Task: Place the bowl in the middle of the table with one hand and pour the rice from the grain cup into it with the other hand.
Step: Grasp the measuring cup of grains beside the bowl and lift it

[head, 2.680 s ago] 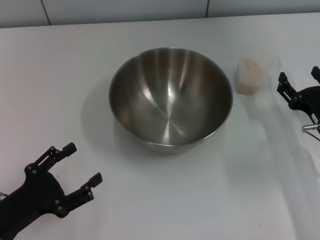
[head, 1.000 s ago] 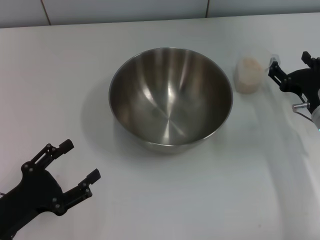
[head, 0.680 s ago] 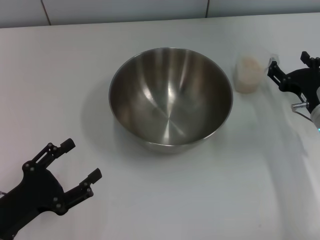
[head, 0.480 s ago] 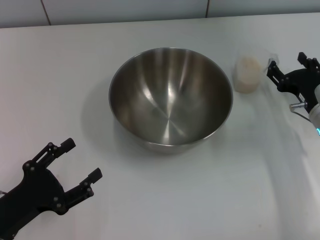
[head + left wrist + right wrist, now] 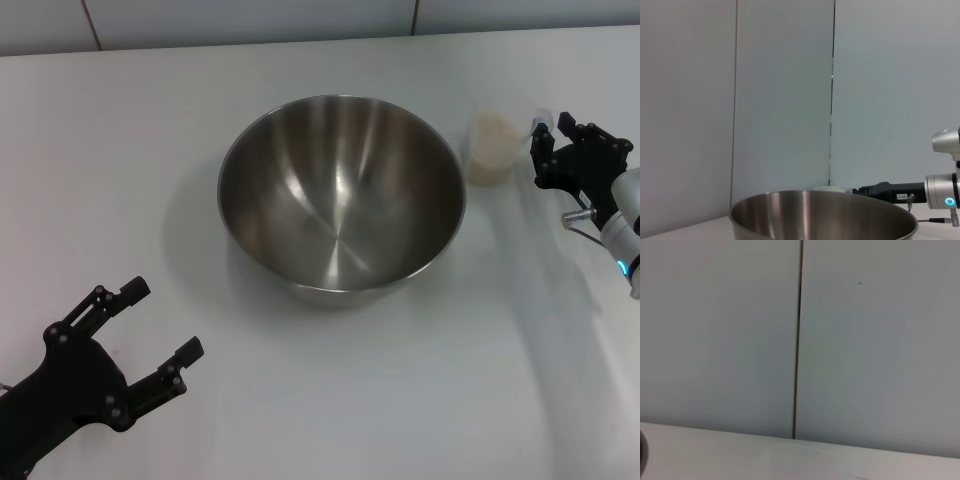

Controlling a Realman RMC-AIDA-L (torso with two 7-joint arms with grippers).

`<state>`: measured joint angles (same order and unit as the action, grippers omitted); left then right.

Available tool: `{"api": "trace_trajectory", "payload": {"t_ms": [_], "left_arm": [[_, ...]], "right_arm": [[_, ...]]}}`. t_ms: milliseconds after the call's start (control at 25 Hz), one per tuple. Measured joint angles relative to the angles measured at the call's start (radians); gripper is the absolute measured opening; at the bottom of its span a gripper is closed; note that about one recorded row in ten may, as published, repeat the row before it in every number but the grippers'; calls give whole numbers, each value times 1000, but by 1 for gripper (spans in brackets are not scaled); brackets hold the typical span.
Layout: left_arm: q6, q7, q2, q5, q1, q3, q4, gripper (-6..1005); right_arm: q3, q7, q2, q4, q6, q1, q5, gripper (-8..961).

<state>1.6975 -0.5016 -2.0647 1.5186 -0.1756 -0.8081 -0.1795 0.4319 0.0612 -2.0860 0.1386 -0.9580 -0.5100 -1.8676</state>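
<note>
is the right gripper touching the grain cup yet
Cannot tell. In the head view the right gripper sits right beside the grain cup, with no plain gap or contact.

A small white label with characters shows on the right gripper.

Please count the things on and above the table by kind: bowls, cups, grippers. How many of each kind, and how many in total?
Steel bowl: 1
Grain cup with rice: 1
Black grippers: 2, the left gripper and the right gripper
Total: 4, on the white table
</note>
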Motion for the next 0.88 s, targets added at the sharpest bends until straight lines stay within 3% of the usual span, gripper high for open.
{"api": "trace_trajectory", "payload": {"t_ms": [480, 880], "left_arm": [[4, 0, 0, 0, -1, 1, 0, 868], [5, 0, -1, 0, -3, 9, 9, 868]], "right_arm": [[9, 0, -2, 11, -14, 8, 0, 98], [36, 0, -4, 15, -103, 32, 10, 33]]}}
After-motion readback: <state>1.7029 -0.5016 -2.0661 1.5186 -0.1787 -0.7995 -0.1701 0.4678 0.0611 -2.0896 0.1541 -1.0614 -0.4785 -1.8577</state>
